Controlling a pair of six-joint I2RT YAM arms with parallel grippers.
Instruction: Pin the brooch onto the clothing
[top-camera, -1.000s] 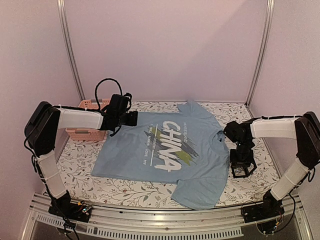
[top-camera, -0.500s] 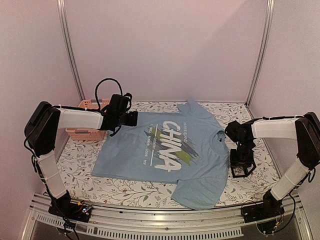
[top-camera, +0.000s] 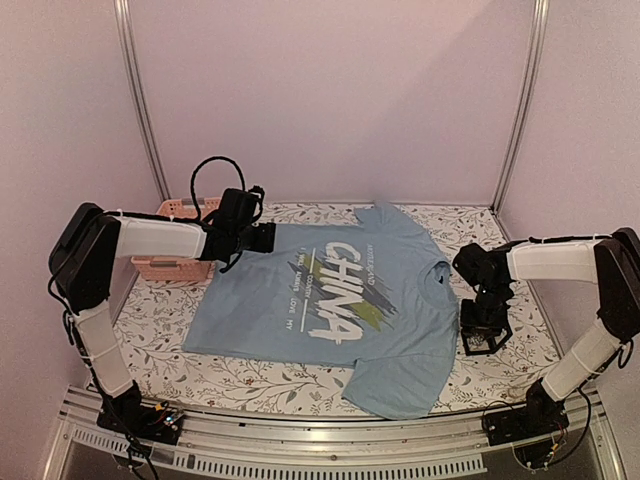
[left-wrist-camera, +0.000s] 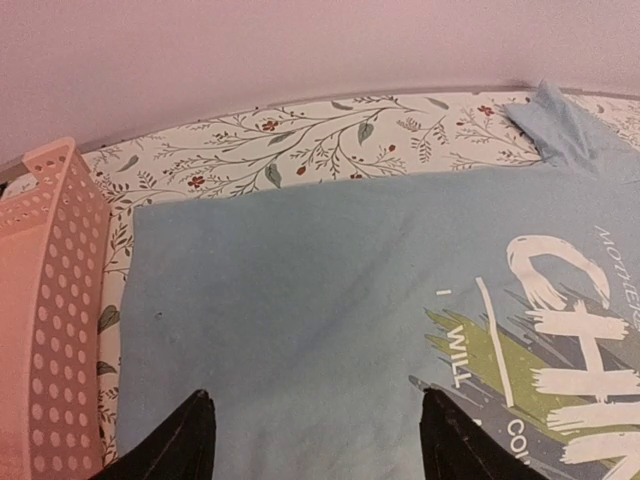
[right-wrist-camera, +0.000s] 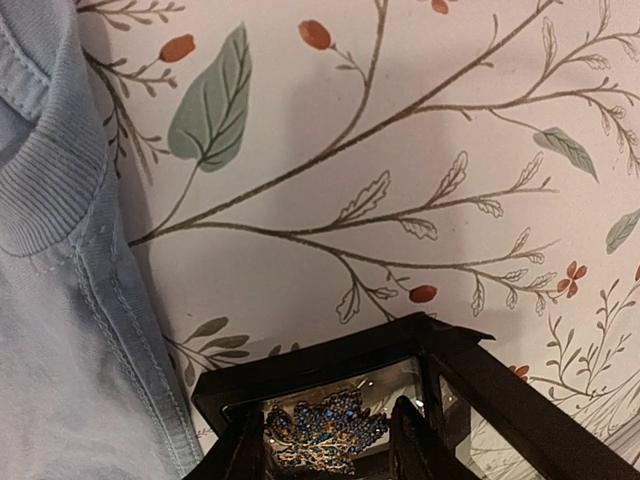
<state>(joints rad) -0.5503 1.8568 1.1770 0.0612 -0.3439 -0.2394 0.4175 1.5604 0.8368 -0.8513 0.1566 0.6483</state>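
Straddles tiny glittery flower-shaped brooch (right-wrist-camera: 325, 428) inside small black open-frame box (right-wrist-camera: 330, 365), right edge, with right gripper (right-wrist-camera: 326, 448): narrow, grip unclear. Hangs left gripper (left-wrist-camera: 315, 445) wide over light blue T-shirt (left-wrist-camera: 280, 300).

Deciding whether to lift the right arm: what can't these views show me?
Right wrist view: fingers cut off at the bottom edge, so whether the right gripper grips the brooch in the black box is unclear.
Top view: brooch hidden beneath that gripper.
Brooch's pin: unseen.

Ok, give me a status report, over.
Left gripper open over T-shirt. Right gripper in black box, straddling brooch, grip unclear. Nothing blocking.
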